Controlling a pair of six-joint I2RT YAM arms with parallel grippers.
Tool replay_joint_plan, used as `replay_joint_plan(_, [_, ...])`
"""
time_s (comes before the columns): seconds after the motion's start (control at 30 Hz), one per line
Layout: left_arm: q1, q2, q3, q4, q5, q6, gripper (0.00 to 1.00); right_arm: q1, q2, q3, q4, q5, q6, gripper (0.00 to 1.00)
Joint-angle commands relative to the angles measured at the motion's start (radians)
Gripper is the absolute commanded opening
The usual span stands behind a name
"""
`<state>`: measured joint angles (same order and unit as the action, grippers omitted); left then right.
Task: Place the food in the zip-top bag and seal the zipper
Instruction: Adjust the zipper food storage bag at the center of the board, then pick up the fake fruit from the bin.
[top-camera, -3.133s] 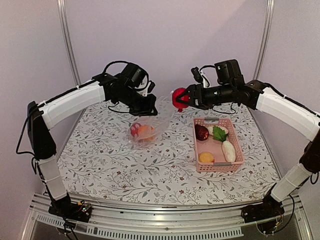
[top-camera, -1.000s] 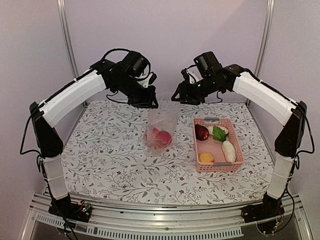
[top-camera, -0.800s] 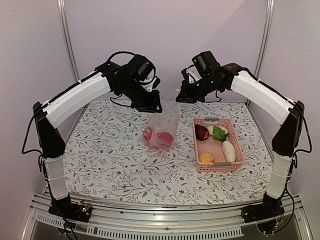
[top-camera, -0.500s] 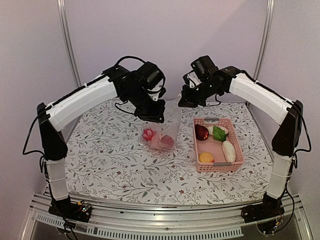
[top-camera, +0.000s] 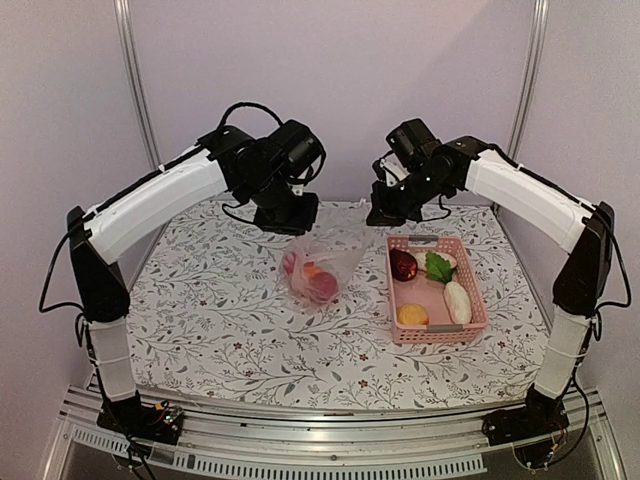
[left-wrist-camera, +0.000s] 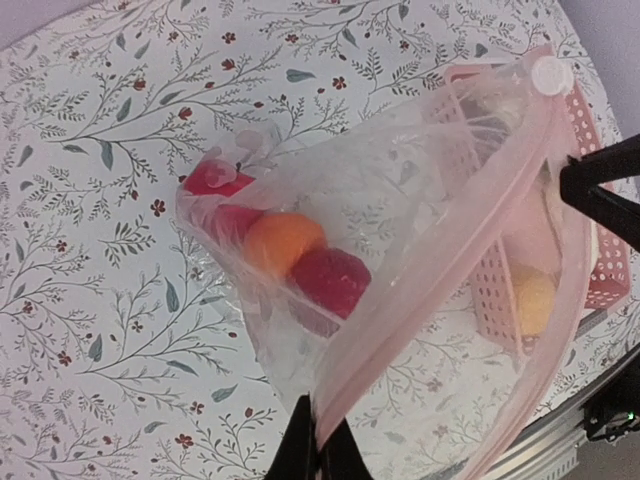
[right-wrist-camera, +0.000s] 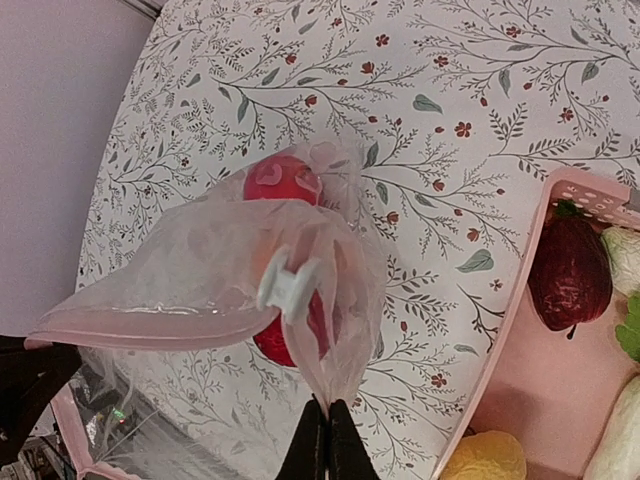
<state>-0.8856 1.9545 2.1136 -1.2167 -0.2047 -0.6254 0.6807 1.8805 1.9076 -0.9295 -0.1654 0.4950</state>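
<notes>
Zip-top bag (top-camera: 322, 262), part-filled with food (left-wrist-camera: 285, 243), hangs over the worktop (top-camera: 220, 330) between left pincer (left-wrist-camera: 318, 438) and right pincer (right-wrist-camera: 322, 418), both clamped shut on its zipper (right-wrist-camera: 150, 330) ends (mouth unsealed); loading seems unfinished; one must release for the basket (top-camera: 391, 290).

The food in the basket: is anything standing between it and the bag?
Nothing visible lies between the basket and the bag; the food in the basket is uncovered. But the left end effector and the right end effector are each shut on an end of the bag's mouth, so neither is free to fetch it.
</notes>
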Motion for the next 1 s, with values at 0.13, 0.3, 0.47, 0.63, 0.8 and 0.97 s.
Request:
replay_joint_plan(0.13, [0.022,-0.020,0.028,0.011,-0.033,0.026,0.00,-0.013,-0.102,-0.080,-0.004,-0.072,-0.051,0.14])
replay_joint_plan(0.3, [0.021,-0.020,0.004,0.052,0.007,0.068,0.00,-0.014,-0.115,-0.035,0.008,-0.219,-0.073,0.41])
replay_joint_plan(0.47, [0.031,-0.021,-0.005,0.081,-0.003,0.109,0.00,-0.029,-0.199,-0.120,-0.067,-0.169,-0.094,0.59])
replay_joint_plan(0.63, [0.043,-0.018,-0.007,0.097,0.020,0.113,0.00,-0.085,-0.321,-0.343,-0.050,-0.114,-0.111,0.67])
replay_joint_plan(0.8, [0.043,-0.018,-0.009,0.112,0.048,0.124,0.00,-0.102,-0.365,-0.538,-0.024,-0.093,-0.102,0.70])
replay_joint_plan(0.97, [0.044,-0.017,-0.015,0.138,0.096,0.156,0.00,-0.104,-0.324,-0.622,0.000,-0.109,-0.125,0.73])
